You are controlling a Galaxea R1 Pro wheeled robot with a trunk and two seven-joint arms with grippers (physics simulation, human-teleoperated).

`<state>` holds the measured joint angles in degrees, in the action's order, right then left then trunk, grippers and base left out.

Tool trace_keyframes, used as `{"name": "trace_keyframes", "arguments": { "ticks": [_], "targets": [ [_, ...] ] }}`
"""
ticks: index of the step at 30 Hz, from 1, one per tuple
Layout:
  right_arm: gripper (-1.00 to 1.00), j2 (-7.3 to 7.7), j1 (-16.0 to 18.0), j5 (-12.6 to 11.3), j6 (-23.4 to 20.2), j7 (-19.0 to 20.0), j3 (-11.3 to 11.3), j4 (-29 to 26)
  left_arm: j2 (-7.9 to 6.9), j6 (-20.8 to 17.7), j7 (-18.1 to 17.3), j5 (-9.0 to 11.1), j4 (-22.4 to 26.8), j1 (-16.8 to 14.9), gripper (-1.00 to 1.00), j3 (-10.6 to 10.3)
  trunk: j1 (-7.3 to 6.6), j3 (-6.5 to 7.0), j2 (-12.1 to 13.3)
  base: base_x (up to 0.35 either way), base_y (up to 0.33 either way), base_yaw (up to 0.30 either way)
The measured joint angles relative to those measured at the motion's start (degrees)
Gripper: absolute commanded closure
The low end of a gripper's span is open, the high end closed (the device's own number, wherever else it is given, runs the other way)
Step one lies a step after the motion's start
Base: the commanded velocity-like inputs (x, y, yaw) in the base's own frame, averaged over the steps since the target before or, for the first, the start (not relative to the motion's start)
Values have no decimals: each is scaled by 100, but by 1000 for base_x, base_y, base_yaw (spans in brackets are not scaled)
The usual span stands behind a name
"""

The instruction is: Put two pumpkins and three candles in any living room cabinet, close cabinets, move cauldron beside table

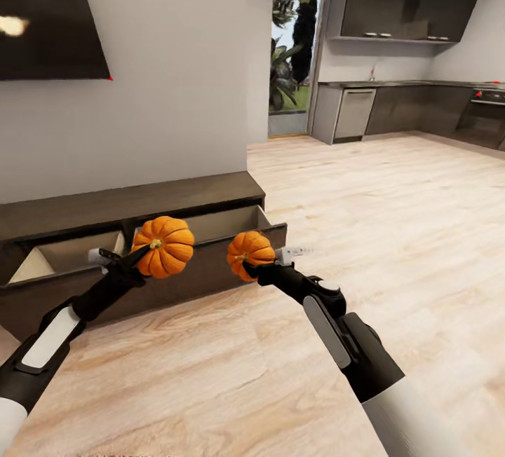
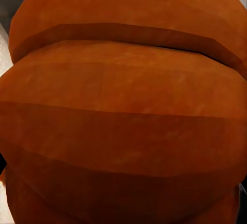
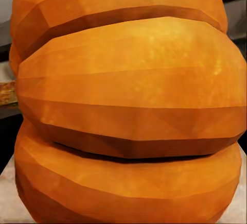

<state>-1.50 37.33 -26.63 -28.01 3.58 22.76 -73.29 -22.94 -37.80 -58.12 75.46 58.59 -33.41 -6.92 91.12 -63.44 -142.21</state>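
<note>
Item: two pumpkins, one per arm. My left gripper (image 1: 126, 258) is clamped on the left pumpkin (image 1: 163, 246); my right gripper (image 1: 261, 269) is clamped on the right pumpkin (image 1: 250, 254). Both fruit hang in the air in front of the cabinet (image 1: 133, 208), stems facing me.

Placement: the left pumpkin sits level with the divide between the two pulled-out drawers; the right pumpkin (image 3: 128, 110) hangs just short of the right drawer (image 1: 231, 224) front, nearer its open corner. I judge the right arm better lined up: it needs a forward carry over the front lip, then a drop.

Materials: pumpkins squat, ribbed, matte orange; the left one (image 2: 123, 110) reads darker up close. Cabinet long, low, dark brown wood; drawer interiors pale tan, smooth. Floor light plank wood.
</note>
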Motion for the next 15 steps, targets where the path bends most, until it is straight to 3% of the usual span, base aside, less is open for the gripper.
{"name": "trace_keyframes", "arguments": {
  "ticks": [5,15],
  "targets": [
    [100,-24,1,36,-1,-5,226,-1,0,-5,4,9,-5,1,100,5,0,0,0,204,-222,300],
    [100,-17,1,47,3,-6,248,-15,0,-4,-3,9,3,2,100,6,0,0,0,228,-246,300]
  ]
}}
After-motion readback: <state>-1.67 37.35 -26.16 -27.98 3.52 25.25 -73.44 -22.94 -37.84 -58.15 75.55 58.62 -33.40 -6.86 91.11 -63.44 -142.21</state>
